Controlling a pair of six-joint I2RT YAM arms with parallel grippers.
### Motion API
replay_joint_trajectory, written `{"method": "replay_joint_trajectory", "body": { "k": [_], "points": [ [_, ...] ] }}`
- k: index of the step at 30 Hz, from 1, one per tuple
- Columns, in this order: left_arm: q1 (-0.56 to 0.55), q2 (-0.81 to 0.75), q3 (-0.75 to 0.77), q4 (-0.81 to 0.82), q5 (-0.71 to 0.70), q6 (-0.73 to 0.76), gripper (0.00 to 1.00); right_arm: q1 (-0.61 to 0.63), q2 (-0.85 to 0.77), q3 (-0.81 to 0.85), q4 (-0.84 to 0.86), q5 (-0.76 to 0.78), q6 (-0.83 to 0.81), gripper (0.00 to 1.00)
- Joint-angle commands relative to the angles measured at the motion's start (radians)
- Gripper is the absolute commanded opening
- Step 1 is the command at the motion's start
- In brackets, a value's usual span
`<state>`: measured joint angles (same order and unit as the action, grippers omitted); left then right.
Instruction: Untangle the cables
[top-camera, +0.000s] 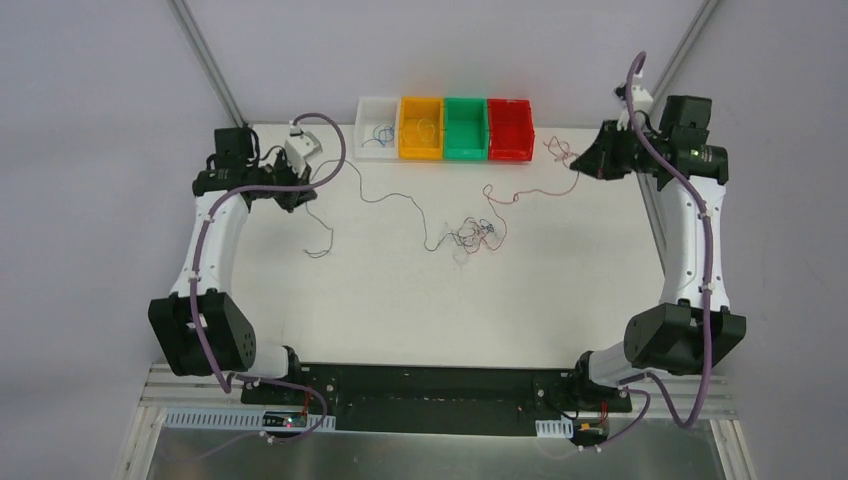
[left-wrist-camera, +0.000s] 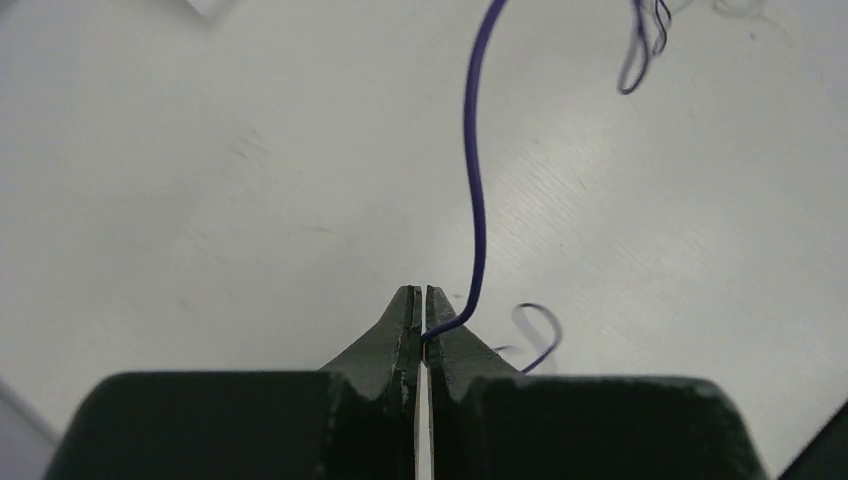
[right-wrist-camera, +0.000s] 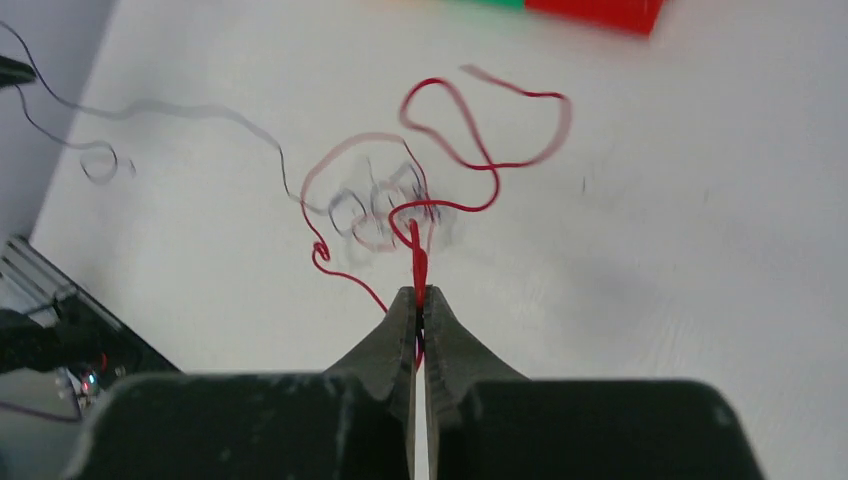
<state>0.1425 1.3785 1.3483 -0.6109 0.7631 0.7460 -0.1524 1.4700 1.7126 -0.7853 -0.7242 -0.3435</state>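
Stance spread wide, left claw (left-wrist-camera: 421, 300) clamped on blue cable (left-wrist-camera: 474, 180) (right claw (right-wrist-camera: 420, 300) on red cable (right-wrist-camera: 480, 150))

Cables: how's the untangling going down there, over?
Left gripper shut on blue wire. Right gripper shut on red wire. Knot in the middle, not yet undone. Bins at far edge, out of the way.
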Motion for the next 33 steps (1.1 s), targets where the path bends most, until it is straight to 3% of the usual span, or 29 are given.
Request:
{"method": "replay_joint_trajectory", "body": {
  "k": [1,6,7,10,11,12,17,21,26,33],
  "points": [
    [-0.018,0.045,-0.134,-0.06,-0.046,-0.041,0.0,-0.038,0.017,-0.139,-0.335,0.115,-0.399,0.0],
    [-0.044,0.071,-0.187,-0.069,-0.128,-0.017,0.0,-0.095,0.081,-0.264,-0.411,0.37,-0.607,0.02],
    [-0.056,0.082,-0.182,-0.073,-0.144,-0.017,0.0,-0.095,0.104,-0.264,-0.417,0.408,-0.611,0.16],
    [-0.088,0.116,-0.135,-0.096,-0.128,-0.048,0.35,-0.086,0.135,-0.214,-0.449,0.335,-0.569,0.7],
    [-0.102,0.126,-0.118,-0.099,-0.114,-0.067,0.43,-0.073,0.129,-0.202,-0.444,0.296,-0.551,0.8],
    [-0.12,0.135,-0.101,-0.1,-0.096,-0.087,0.48,-0.053,0.118,-0.197,-0.43,0.263,-0.527,0.84],
    [-0.248,0.213,-0.054,-0.099,-0.02,-0.189,0.57,0.082,0.139,-0.173,-0.378,0.13,-0.436,0.81],
    [-0.337,0.316,0.011,-0.079,0.065,-0.302,0.57,0.178,0.161,-0.229,-0.361,0.019,-0.565,0.75],
    [-0.388,0.456,0.116,-0.024,0.064,-0.42,0.58,0.257,0.109,-0.466,-0.015,0.037,-0.692,0.69],
    [-0.403,0.635,0.295,0.007,0.029,-0.631,0.58,0.306,0.181,-0.566,0.195,0.089,-0.882,0.62]
  ]
}}
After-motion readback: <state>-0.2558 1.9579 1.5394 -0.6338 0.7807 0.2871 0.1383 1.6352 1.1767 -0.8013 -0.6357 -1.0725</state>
